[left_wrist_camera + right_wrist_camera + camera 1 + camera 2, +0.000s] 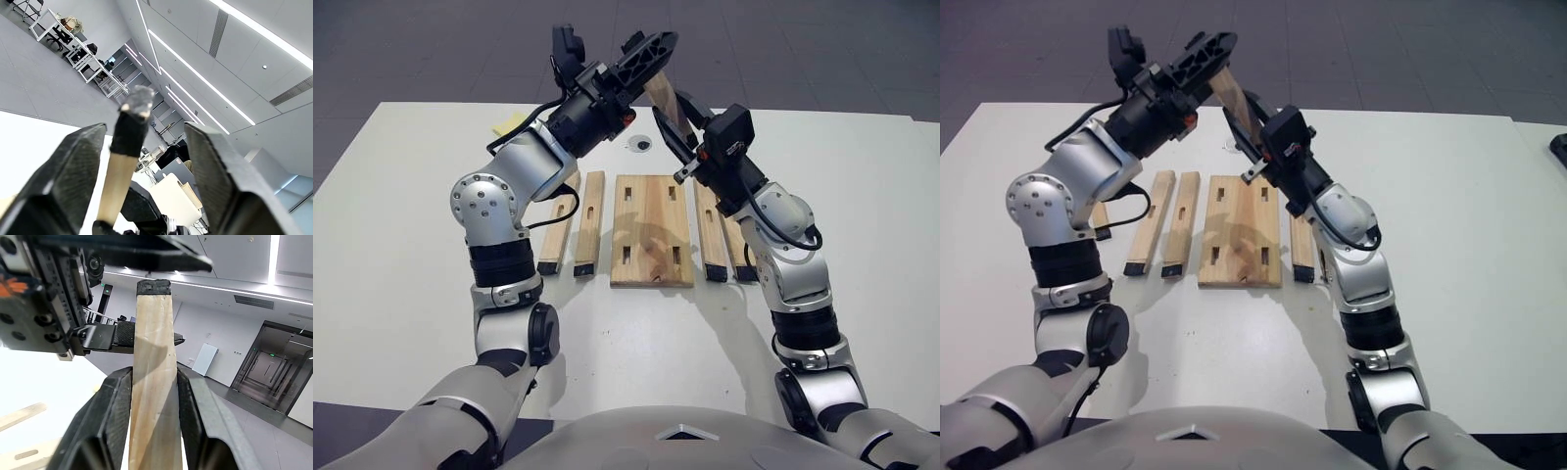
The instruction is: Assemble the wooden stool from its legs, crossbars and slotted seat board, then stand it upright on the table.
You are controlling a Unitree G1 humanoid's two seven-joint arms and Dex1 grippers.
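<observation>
My right gripper (677, 116) is shut on a wooden crossbar (658, 93) with a black-capped end, holding it tilted above the back of the table. Its fingers (115, 406) clamp the crossbar (154, 333) on both sides. My left gripper (658, 61) is open around the crossbar's upper end, and the capped tip (132, 117) stands between its fingers with gaps on both sides. The slotted seat board (651, 230) lies flat mid-table. Two slotted wooden bars (590, 223) (558, 230) lie to its left. Two more bars (710, 233) (736, 245) lie to its right, partly under my right arm.
A yellow note (509, 123) lies at the back left of the white table (401, 225). A round cable hole (641, 144) sits behind the seat board. Bare table stretches to the far left, far right and in front of the board.
</observation>
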